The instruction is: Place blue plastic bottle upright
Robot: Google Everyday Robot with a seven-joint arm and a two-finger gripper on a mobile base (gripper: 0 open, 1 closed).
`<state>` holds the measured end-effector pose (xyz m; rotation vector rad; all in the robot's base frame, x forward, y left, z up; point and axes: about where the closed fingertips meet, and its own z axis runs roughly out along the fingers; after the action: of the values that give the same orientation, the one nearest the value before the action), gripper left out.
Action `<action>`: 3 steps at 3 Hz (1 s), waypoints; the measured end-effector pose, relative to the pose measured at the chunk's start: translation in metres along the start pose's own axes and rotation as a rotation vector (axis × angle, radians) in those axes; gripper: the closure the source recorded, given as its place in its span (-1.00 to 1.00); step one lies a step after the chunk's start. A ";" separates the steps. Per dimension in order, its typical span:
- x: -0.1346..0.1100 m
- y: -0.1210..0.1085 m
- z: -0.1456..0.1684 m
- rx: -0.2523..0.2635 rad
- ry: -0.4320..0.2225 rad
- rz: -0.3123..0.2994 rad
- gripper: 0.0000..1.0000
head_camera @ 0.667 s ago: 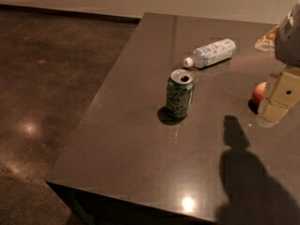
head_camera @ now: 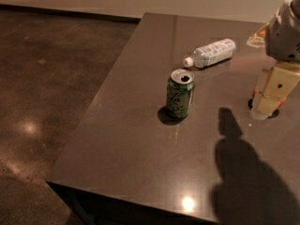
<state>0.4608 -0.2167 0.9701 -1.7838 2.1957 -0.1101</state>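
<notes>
Cream-tan end effector (head_camera: pixel 263 108) hangs at the right edge of the frame, approx. mid-height, pointing down at the table (head_camera: pixel 140 163). Its tip is well above the surface, not touching it. It's released. Above it the white-grey arm housing (head_camera: pixel 285 32) runs out of the upper right corner.

Just behind the end effector a sliver of an orange thing (head_camera: pixel 254 93) shows, mostly hidden, so what it is can't be told. A tan item (head_camera: pixel 257 35) peeks out beside the arm housing, also partly covered.

Further up and left, the blue plastic bottle (head_camera: pixel 214 52) lies on its side on the table, upper centre-right of the frame, well apart from the end effector. Its white cap (head_camera: pixel 188 62) points to the lower left, base to the upper right; label is pale blue & white.

Below and left of the cap, near it but not touching, the green soda can (head_camera: pixel 179 95) stands upright w/ its top opened, approx. frame centre.

A dark shadow (head_camera: pixel 239 172) spreads over the table's lower right, w/ a light glint (head_camera: pixel 188 203) beside it. Brown polished floor (head_camera: pixel 47 102) fills the left side.
</notes>
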 end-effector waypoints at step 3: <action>0.008 -0.096 0.051 -0.032 -0.014 -0.163 -1.00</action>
<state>0.5640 -0.2390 0.9447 -1.9735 2.0507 -0.0985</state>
